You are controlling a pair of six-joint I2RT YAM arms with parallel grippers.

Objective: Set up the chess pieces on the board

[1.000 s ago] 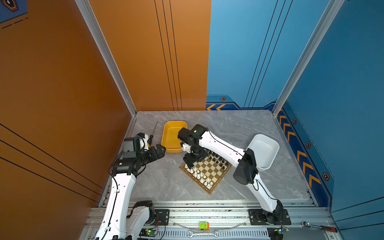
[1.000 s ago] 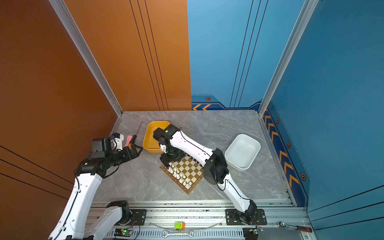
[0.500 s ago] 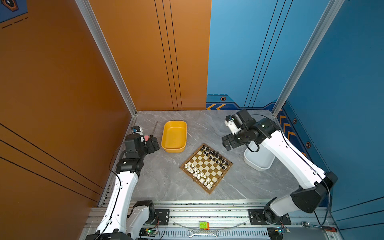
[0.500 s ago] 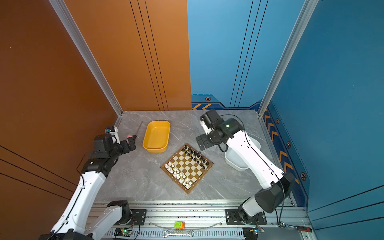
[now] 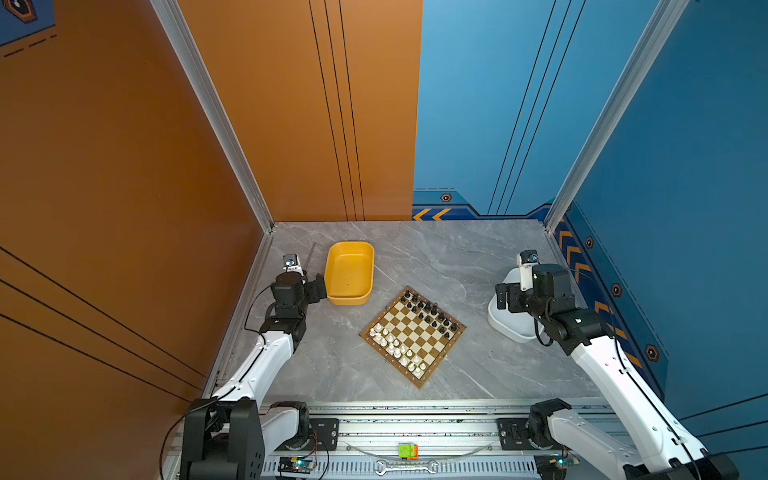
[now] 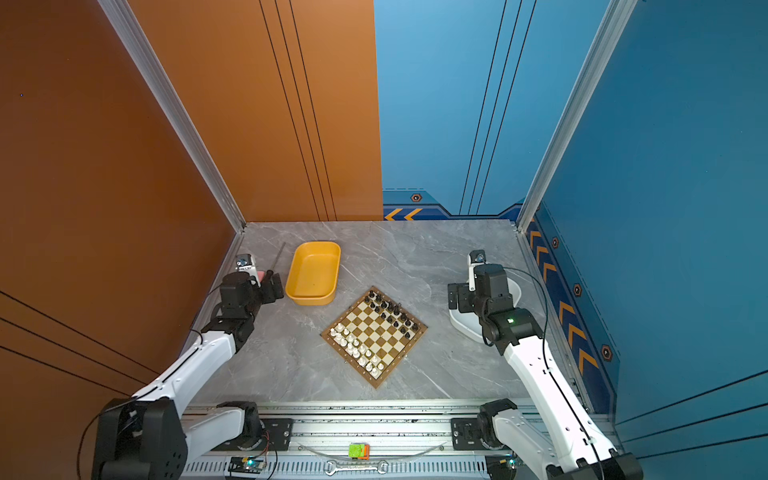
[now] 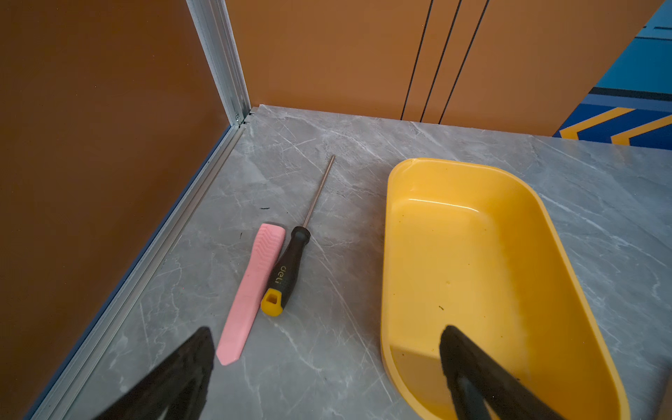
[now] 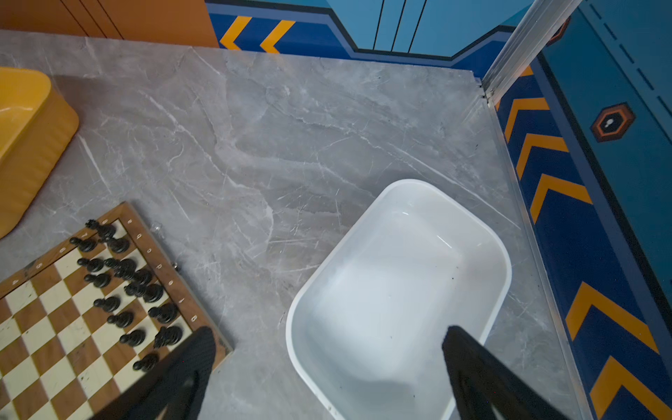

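The left wrist view alone shows clearly a pink ridged strip [image 7: 251, 287] touching a black screwdriver [image 7: 287, 269], left of the board [image 5: 417, 334], beside the yellow tray [image 7: 396, 225]. The left tool [image 7: 327, 331] is spread wide, holding nothing. White pieces [image 5: 395, 349] and black pieces [image 5: 432, 313] stand on the board. Right of the board, the right tool [image 8: 329, 331] gapes empty over the white tray [image 8: 400, 183].

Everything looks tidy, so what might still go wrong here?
The black pieces stand crowded along one edge of the board; the open right gripper, hanging near the white tray beside it, might topple them if it swings across.
One finger of the left gripper hangs over the yellow tray; lowering might catch its rim.
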